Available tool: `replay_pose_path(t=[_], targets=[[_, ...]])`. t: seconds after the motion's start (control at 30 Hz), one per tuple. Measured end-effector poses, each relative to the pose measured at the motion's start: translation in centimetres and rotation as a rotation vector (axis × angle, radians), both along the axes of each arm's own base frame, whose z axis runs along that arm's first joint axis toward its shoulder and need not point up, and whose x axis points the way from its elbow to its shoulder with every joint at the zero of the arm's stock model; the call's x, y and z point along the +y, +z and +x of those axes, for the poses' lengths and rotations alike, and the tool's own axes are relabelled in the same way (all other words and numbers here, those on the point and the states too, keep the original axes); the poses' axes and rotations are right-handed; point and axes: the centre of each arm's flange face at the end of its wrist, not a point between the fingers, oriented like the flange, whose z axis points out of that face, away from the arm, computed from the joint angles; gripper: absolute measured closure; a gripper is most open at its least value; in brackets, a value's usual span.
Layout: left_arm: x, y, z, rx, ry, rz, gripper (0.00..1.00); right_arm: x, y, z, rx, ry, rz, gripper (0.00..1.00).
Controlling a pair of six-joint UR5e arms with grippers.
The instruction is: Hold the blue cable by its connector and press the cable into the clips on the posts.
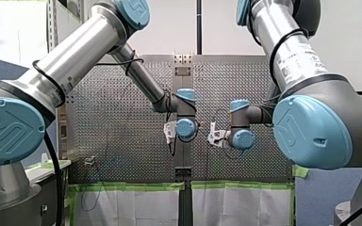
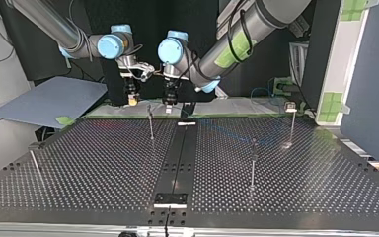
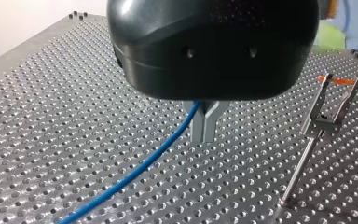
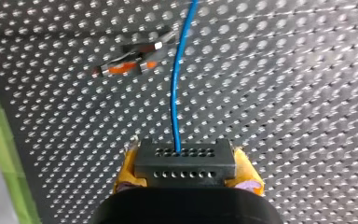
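The blue cable point(image 3: 135, 170) runs from between the metal fingers of my left gripper point(image 3: 205, 137), which is shut on it, and trails down over the perforated table point(image 3: 51, 116). In the right wrist view my right gripper point(image 4: 185, 170) is shut on the black connector point(image 4: 185, 161), with a yellow pad on each side of it, and the blue cable point(image 4: 177, 93) leads ahead from the connector. A clip with an orange insert point(image 4: 130, 60) lies ahead of it, beside the cable. In the top view both grippers, right point(image 2: 133, 98) and left point(image 2: 169, 104), hang close together at the table's far edge.
A thin post with a forked clip point(image 3: 331, 105) stands beside my left gripper. The top view shows several posts: one near the grippers point(image 2: 150, 121), two at its right point(image 2: 253, 163) point(image 2: 291, 123), one at its left point(image 2: 33, 160). A black rail point(image 2: 180, 153) runs down the middle.
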Motion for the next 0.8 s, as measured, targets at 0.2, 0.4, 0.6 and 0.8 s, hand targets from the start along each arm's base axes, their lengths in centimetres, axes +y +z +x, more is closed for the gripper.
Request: replay_pose_path(t=[0.2, 0.4, 0.6, 0.8], targets=[[-0.3, -2.4, 0.0, 0.009, -0.024, 0.013, 0.99, -0.3, -1.8, -0.6, 0.003, -0.001, 0.016, 1.00], [-0.1, -6.1, -0.2, 0.044, -0.020, 0.048, 0.99, -0.5, -1.9, -0.7, -0.009, -0.006, 0.018, 1.00], [0.2, -8.3, -0.4, 0.063, -0.011, 0.066, 0.99, -0.8, -2.1, -0.7, -0.018, 0.005, 0.003, 1.00], [0.1, -8.4, -0.4, 0.055, -0.009, 0.056, 0.99, -0.8, -3.6, -0.8, -0.007, 0.047, 0.009, 1.00]])
